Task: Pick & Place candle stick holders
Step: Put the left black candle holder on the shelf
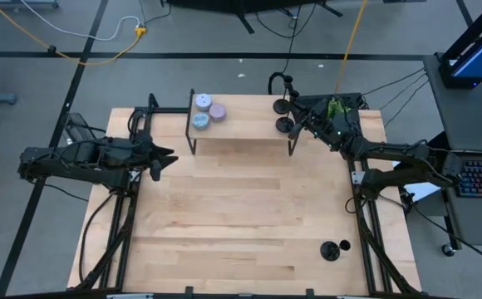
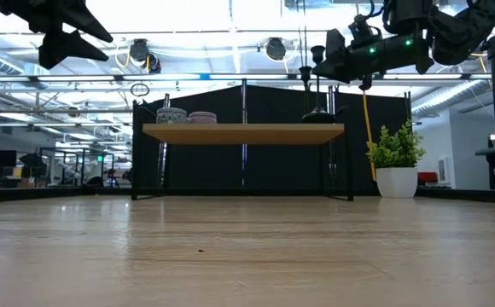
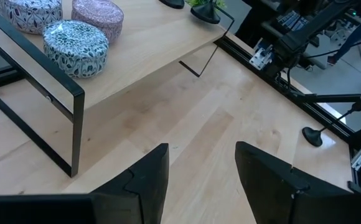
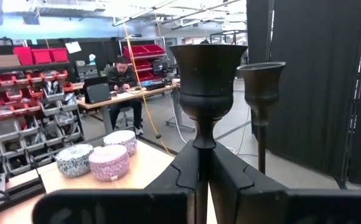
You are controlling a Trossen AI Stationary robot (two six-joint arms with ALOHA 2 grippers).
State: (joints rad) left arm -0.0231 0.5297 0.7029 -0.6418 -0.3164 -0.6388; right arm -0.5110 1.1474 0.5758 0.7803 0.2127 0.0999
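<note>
1. The right gripper (image 4: pixel 202 162) has its jaws closed tight on the stem of a candle stick holder (image 4: pixel 206 81), which stands upright between them with its cup on top. In the high view this gripper (image 1: pixel 295 123) is over the right end of the shelf (image 1: pixel 241 124), at about 1 o'clock on the counter (image 1: pixel 241 224).
2. A second holder (image 4: pixel 261 84) stands just beside the gripped one, already on the shelf; in the low view it shows at the shelf's right end (image 2: pixel 320 111).
3. The third holder (image 1: pixel 331 250) sits well apart, on the counter at about 5 o'clock, near the right arm's frame.
4. Judged from this, the step in hand is placing: the gripped holder's base already sits on the shelf clear of its neighbour, and now the jaws need to part.
5. The left gripper (image 3: pixel 199 180) waits at about 9 o'clock, jaws part open and empty.
6. Three patterned round candle tins (image 1: pixel 206 112) occupy the shelf's left end.
7. The counter is pale wood planking. Beyond it lies a workshop with red storage bins and a person seated at a desk (image 4: pixel 123 78); a potted plant (image 2: pixel 393 162) stands on the right of the low view.
</note>
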